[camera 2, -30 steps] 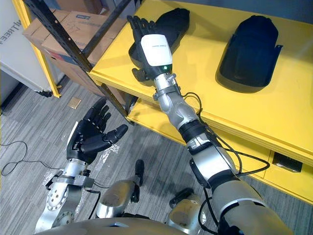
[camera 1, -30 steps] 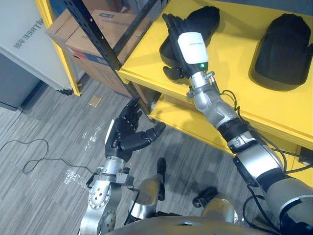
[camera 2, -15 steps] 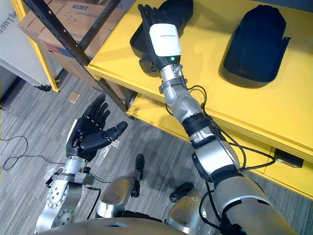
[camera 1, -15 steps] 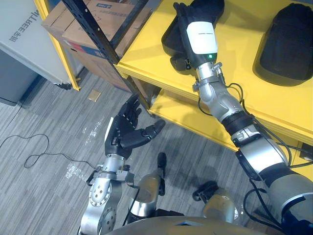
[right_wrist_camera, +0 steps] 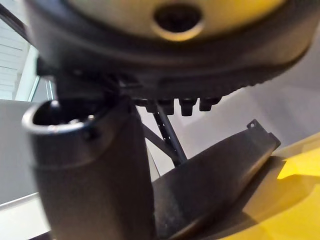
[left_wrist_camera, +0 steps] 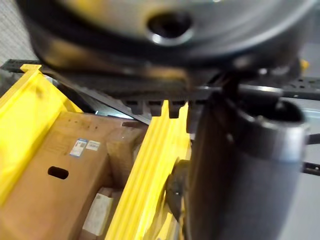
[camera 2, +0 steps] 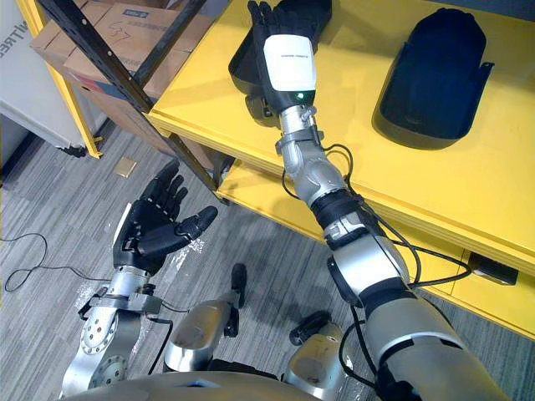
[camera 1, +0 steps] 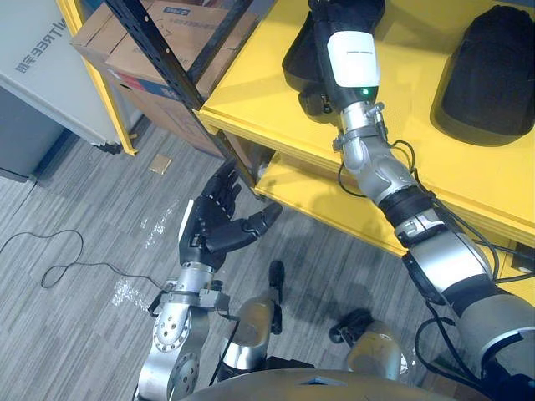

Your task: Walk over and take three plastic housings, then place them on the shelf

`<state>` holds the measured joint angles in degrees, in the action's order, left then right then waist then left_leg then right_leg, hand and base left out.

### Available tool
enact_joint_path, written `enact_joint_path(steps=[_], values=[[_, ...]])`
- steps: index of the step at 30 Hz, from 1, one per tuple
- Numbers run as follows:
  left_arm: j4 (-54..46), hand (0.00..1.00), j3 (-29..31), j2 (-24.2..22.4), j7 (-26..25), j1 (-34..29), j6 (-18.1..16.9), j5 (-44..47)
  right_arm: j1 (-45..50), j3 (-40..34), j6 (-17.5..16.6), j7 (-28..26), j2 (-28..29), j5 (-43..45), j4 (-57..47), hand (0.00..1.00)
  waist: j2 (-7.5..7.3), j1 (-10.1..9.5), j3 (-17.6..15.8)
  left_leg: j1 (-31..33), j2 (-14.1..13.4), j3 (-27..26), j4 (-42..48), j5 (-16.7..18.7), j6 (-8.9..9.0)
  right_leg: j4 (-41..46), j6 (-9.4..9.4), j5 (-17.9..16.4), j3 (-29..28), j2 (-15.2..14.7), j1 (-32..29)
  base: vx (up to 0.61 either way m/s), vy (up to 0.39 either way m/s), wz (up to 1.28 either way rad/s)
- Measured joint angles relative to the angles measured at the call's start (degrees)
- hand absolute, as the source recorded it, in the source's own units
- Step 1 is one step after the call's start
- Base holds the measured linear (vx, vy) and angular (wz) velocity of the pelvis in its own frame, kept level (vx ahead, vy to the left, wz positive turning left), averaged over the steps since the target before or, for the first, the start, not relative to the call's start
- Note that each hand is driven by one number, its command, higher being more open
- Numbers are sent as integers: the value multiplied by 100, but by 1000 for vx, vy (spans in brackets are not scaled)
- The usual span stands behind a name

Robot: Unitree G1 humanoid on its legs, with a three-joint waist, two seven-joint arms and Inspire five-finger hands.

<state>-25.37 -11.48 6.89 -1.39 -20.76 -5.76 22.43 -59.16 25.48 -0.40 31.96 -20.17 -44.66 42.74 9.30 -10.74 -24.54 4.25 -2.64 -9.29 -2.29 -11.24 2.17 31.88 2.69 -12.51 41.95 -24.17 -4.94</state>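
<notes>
Reaches up onto the yellow shelf [camera 2: 201, 92] with the right hand [camera 2: 288, 58]. Lays it along a black housing [camera 2: 241, 71] near the shelf's left end, with fingers stretched straight over the top and curled round nothing. Looks released rather than gripping in its own wrist view, with the housing lying on the yellow board past the thumb, one edge down on the surface. Seems to be setting it down or nudging it into place; cannot tell whether pressing on it or just resting there.

Holds the left hand [camera 2: 150, 234] low over the grey floor [camera 2: 50, 217], palm up, spread loose and carrying nothing.

Finds a second housing [camera 2: 435, 71] further right on the same board, well apart from the first, hollow side up, with no hand near it.

Judging by that, puts two of three on the shelf: one fully set down, the other at the point of letting go. Leaves drawing the right hand back without dragging the housing toward the front edge, then walking off for one more and bringing it here. Has room for it between the two, or on the lower board [camera 2: 259, 200] beneath.

Ignores the boxes [camera 2: 92, 50] at the left, no part of the job
</notes>
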Motion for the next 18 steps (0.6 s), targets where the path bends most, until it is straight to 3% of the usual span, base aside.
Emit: enact_joint_path(steps=[6, 12, 16, 18], values=[[0, 100, -12, 1, 4, 1, 0, 2, -27, 4, -119, -1, -45, 62, 58, 100, -1, -6, 0, -48, 2, -42, -36, 0, 1, -5, 4, 3, -41, 2, 1, 0, 0, -3], [1, 100, -21, 7, -96, 3, -58, 45, 130, -61, -628, 14, -54, 583, -124, 100, -2, 44, 0, -257, -12, -173, -220, -12, 11, -127, 53, 56, -152, 77, 65, 20, -20, -11], [25, 100, 20, 32, -307, 5, -391, 213, 1372, -571, -1016, 86, 67, 1216, -2051, 100, -58, 134, 46, -373, -105, -327, -244, 64, 14, -537, 108, 255, -204, 299, 221, 75, -14, -17], [42, 100, 172, 26, -477, 2, -544, 272, 2608, -881, -1202, 85, 393, 1567, -3453, 100, -221, 235, 229, -416, -148, -629, -247, 113, -4, -810, 154, 390, -294, 429, 271, 88, 12, -27]])
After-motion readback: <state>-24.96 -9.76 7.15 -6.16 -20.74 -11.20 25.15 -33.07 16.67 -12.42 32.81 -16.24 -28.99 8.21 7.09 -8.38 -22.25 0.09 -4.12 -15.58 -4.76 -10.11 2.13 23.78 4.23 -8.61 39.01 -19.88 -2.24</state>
